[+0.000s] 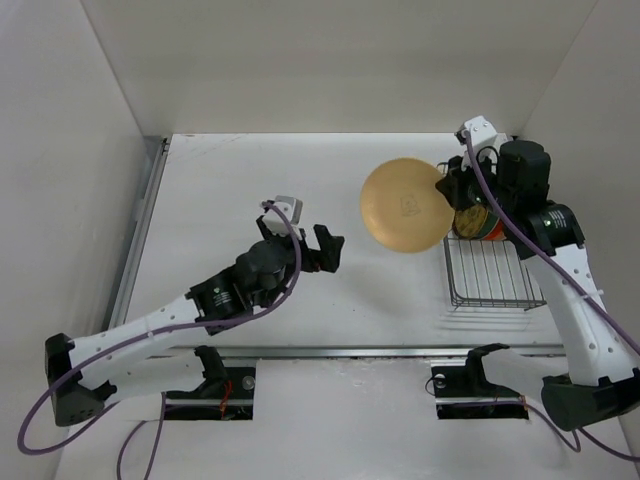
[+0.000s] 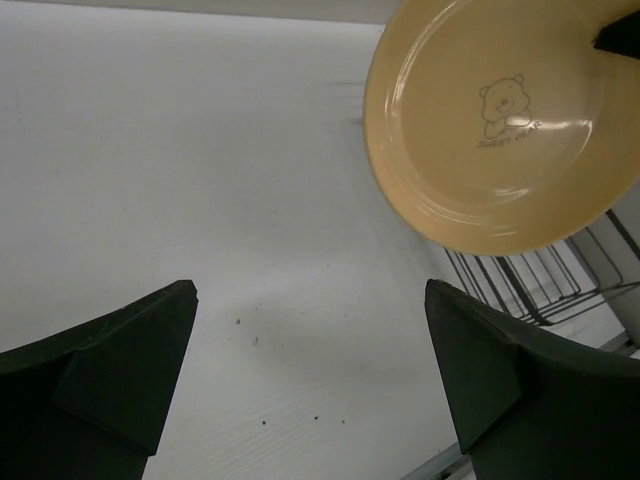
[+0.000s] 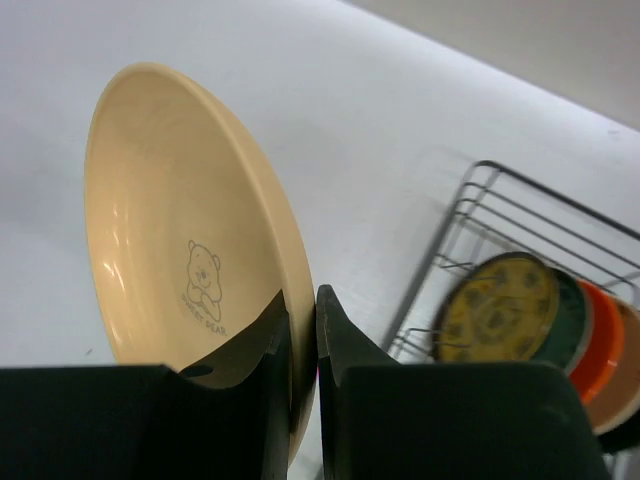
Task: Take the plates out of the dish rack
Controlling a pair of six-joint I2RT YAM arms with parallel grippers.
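**Plate 1 out of the rack, none set down yet**

Left: the left claw (image 1: pixel 325 250) hovers over the table (image 1: pixel 230 170), jaws spread wide and empty, arm stretched toward the centre.

Centre: the peach plate (image 1: pixel 405 205) hangs in the air just left of the dish rack (image 1: pixel 490 280), its face turned toward the left arm.

Right: the right claw (image 1: pixel 447 186) is clenched on the plate's rim, with the arm reaching over the rack. 5 plates (image 3: pixel 497 308) appear to stand in the rack's far end, still to unload.
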